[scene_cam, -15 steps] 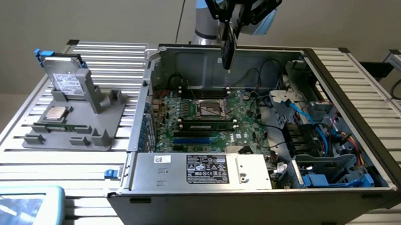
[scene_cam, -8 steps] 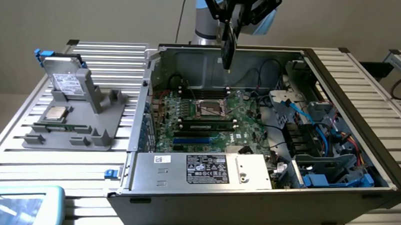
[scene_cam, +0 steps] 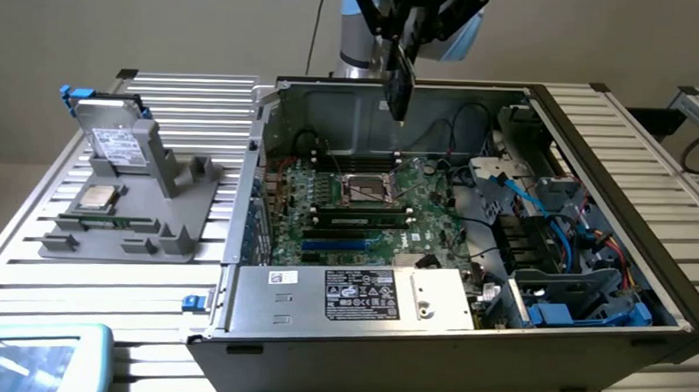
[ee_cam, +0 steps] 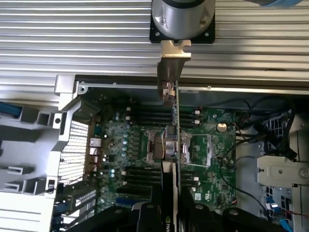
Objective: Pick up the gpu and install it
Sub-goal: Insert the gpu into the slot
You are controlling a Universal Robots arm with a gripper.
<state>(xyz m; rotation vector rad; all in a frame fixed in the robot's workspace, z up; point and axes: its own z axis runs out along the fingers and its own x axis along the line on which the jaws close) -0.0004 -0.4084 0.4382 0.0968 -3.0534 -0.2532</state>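
slatted table (scene_cam: 179, 94) carries our open case (scene_cam: 437, 365). above it the gpu (scene_cam: 398, 84) hangs edgewise, long axis roughly horizontal, directly under our gripper (scene_cam: 411, 32), whose fingers are clamped on the card's top. the motherboard (scene_cam: 426, 190) lies well below. our wrist view has the card edge-on across the cpu socket (ee_cam: 155, 147); the exterior view gives us the gap beneath it.

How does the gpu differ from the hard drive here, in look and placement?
The gpu is a thin dark card; the hard drive is silver with a white label. The gpu hangs from the hand above the open computer case; the hard drive leans on the gray stand outside it. Both are roughly upright.
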